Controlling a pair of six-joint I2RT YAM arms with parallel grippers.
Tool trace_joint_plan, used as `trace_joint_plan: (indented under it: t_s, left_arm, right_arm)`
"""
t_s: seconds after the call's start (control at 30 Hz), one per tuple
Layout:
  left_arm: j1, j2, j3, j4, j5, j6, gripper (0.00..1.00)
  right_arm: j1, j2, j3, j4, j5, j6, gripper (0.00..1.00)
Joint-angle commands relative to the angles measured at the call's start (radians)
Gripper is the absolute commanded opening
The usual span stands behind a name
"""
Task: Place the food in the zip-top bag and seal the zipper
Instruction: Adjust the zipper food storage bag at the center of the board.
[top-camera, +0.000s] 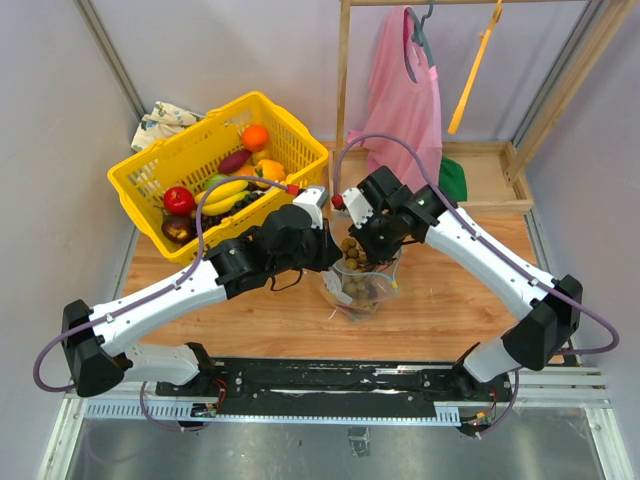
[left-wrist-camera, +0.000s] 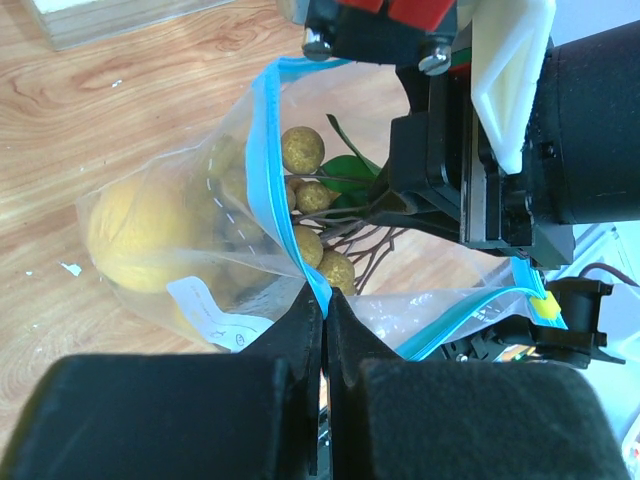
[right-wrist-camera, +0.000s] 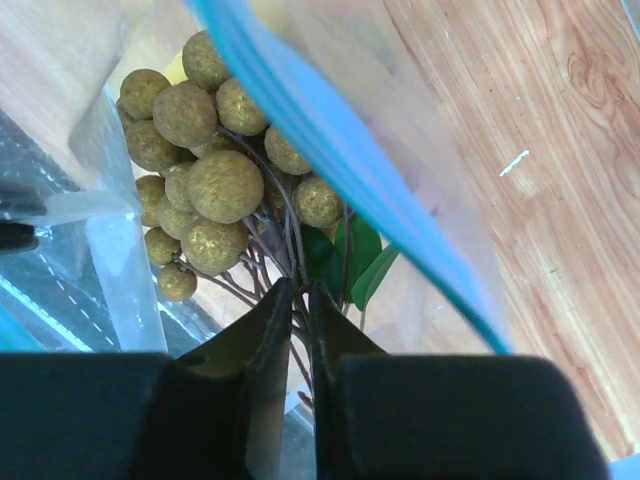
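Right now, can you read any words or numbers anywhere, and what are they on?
White label on the zip-top bag: a little dark print, too small and blurred to read.
I can see no other words, numbers or signs in any view.

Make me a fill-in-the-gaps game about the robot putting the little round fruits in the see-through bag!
1. The left pincer is shut on the ___ zipper of the zip-top bag.
2. The right pincer holds the longan cluster by its thin brown ___.
3. The basket full of other fruit is coloured ___.

Missing words: blue; stem; yellow.
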Motion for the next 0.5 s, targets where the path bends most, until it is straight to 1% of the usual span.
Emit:
trace_joint_plan:
  t_s: [0.0,0.07,0.1,0.17,0.3,0.47]
  left_arm:
    - [0.006,-0.027,-0.011,0.031,-0.001,0.002,0.00]
    - [0.006,-0.027,-0.014,0.034,0.000,0.002,0.00]
    - [0.007,-0.028,-0.014,0.033,-0.001,0.002,0.00]
    - [0.006,-0.029,-0.015,0.034,0.001,0.002,0.00]
    - [0.006,-0.031,-0.018,0.036,0.002,0.001,0.00]
    - [0.007,-0.032,-0.022,0.038,-0.002,0.003,0.00]
  right_arm:
    - [0.029,0.000,0.036,-0.034,0.040,0.001,0.09]
    - [0.030,0.002,0.043,-0.034,0.042,0.002,0.09]
    - [0.032,0.002,0.046,-0.036,0.043,0.000,0.11]
    - [0.038,0.005,0.058,-0.039,0.058,0.000,0.17]
    - [0.053,0.017,0.078,-0.059,0.129,-0.004,0.35]
    - [0.061,0.029,0.066,-0.081,0.138,-0.003,0.47]
